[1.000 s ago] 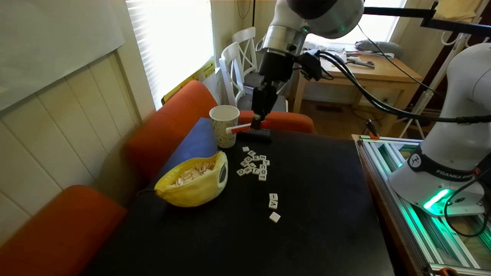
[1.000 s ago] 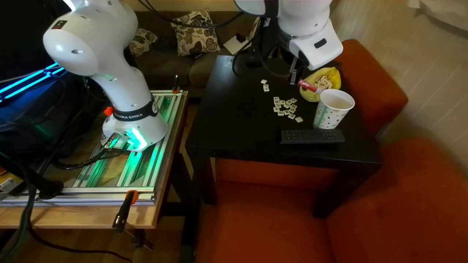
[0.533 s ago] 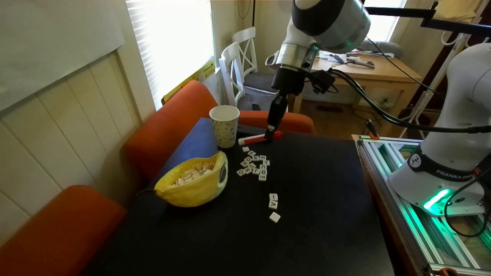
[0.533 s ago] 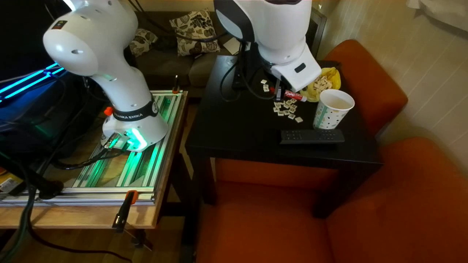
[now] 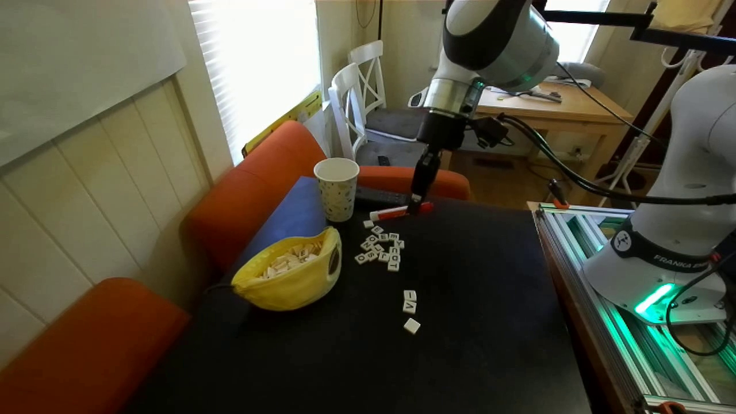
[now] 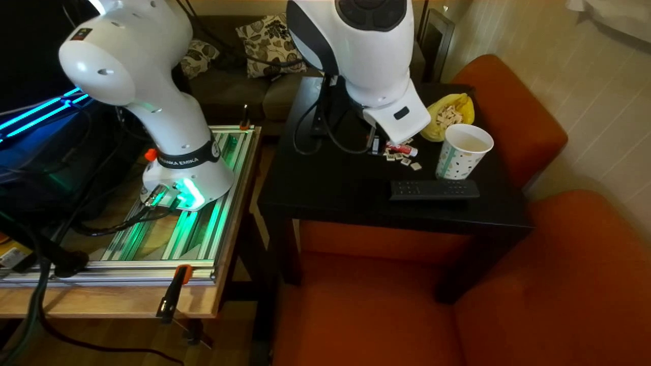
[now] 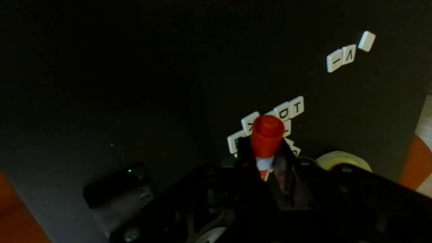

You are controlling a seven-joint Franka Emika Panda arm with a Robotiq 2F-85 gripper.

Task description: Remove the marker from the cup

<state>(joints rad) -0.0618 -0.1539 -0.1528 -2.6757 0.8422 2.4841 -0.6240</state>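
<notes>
The marker (image 5: 390, 214) is red with a white end and lies roughly level in my gripper (image 5: 414, 208), beside the cup and outside it. In an exterior view the marker (image 6: 404, 149) shows partly behind the arm. In the wrist view the gripper (image 7: 266, 150) is shut on the marker, whose red end (image 7: 267, 135) sticks out between the fingertips. I cannot tell whether it touches the table. The cup (image 5: 337, 192) stands upright, off-white with small specks; it also shows in an exterior view (image 6: 462, 157). Only a sliver of its rim (image 7: 212, 235) shows in the wrist view.
Letter tiles (image 5: 382, 247) lie on the black table (image 5: 471, 299) close to the marker. A yellow bowl-like pouch (image 5: 293, 287) full of tiles sits near the cup. A black remote (image 6: 435, 190) lies by the table edge. Orange seats (image 6: 508, 112) border the table.
My gripper, shut on the marker throughout, has moved away from the cup toward the robot base's side and lower, closer to the table. The cup, pouch and tiles have not moved.
</notes>
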